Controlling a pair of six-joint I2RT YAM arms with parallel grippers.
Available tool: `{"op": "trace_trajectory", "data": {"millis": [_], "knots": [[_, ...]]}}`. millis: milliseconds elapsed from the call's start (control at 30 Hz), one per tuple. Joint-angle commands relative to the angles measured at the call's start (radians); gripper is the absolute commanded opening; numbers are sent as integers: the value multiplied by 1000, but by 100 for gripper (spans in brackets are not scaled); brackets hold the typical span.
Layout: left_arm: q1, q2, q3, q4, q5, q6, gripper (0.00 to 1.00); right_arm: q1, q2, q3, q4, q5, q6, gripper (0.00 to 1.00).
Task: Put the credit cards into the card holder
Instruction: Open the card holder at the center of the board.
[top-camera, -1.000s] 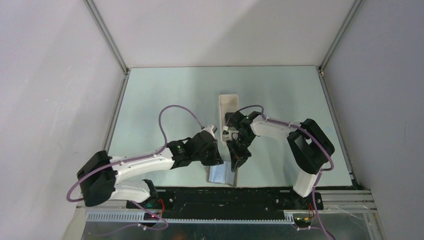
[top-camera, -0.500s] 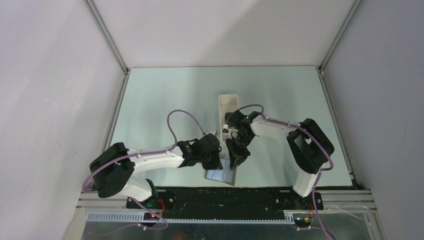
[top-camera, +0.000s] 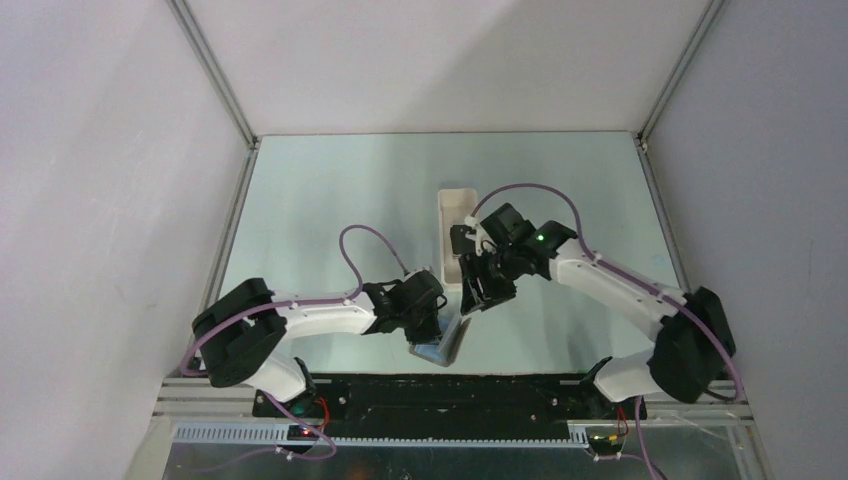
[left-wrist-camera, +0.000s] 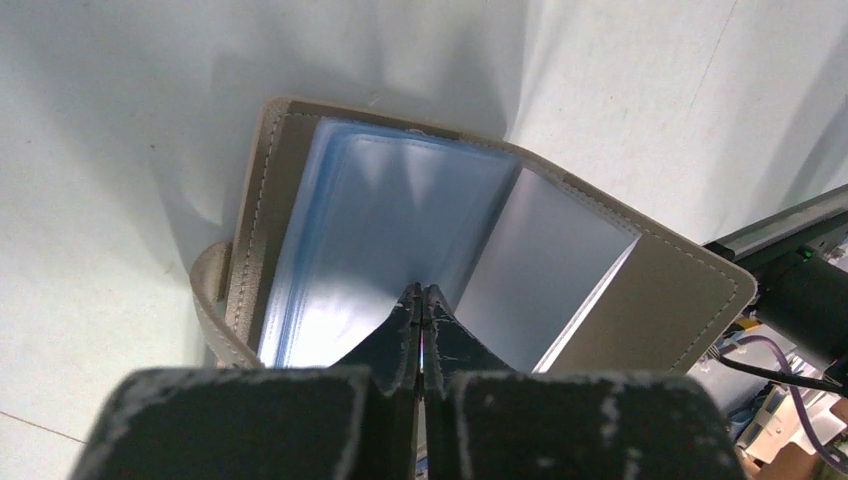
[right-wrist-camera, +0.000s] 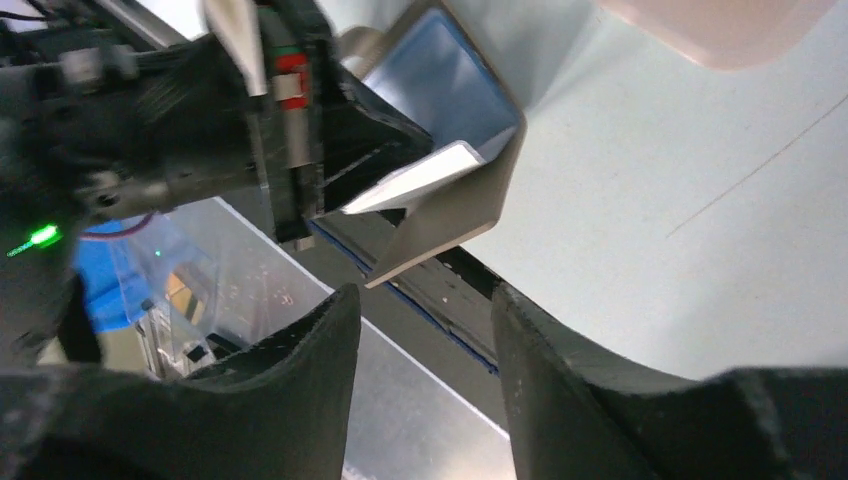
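**benchrat:** where's everything sitting on your end?

**me:** The small grey-brown folding card holder is open at the near edge of the pale green table, silvery-blue sleeves facing up. My left claw is shut with its tips pressing down on one of those inner sleeves and props the thing open like a book. My right claw hangs just behind it with its fingers spread and nothing between them.

**benchrat:** and the cards?

**me:** That's the catch. I don't see any thin black credit cards in the sleeves. There's the long white rectangular tray, but the right wrist half covers it, so I can't tell if they're in there.

**benchrat:** so which arm goes?

**me:** Right one, I reckon. The tray is just behind the right claw, with its long axis running away from the bases. The card holder is on the claw's near side, slightly to the left, with its mouth facing the claw. So it's a pick from behind, then a short trip toward me. The left arm is busy anyway.
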Motion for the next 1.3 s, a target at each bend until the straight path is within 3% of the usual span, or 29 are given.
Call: {"op": "trace_trajectory", "data": {"millis": [0,100,200,267,400,800,1267], "knots": [[-5,7,7,8,-4,-24,0,-5,-101,-40,100,-24,45,48],[-5,4,4,8,-6,-27,0,-17,-95,-64,159,-100,84,31],[-5,3,2,9,-7,-29,0,-19,-36,-67,213,-139,140,5],[-5,3,0,8,-7,-31,0,-18,6,-67,248,-159,170,0],[-5,6,-1,9,-6,-33,0,-5,70,-63,303,-164,216,0],[-5,1,-9,9,-16,-49,0,130,254,55,163,128,180,0],[-4,-1,-17,7,-35,-75,0,195,226,54,-43,286,100,0]]}}
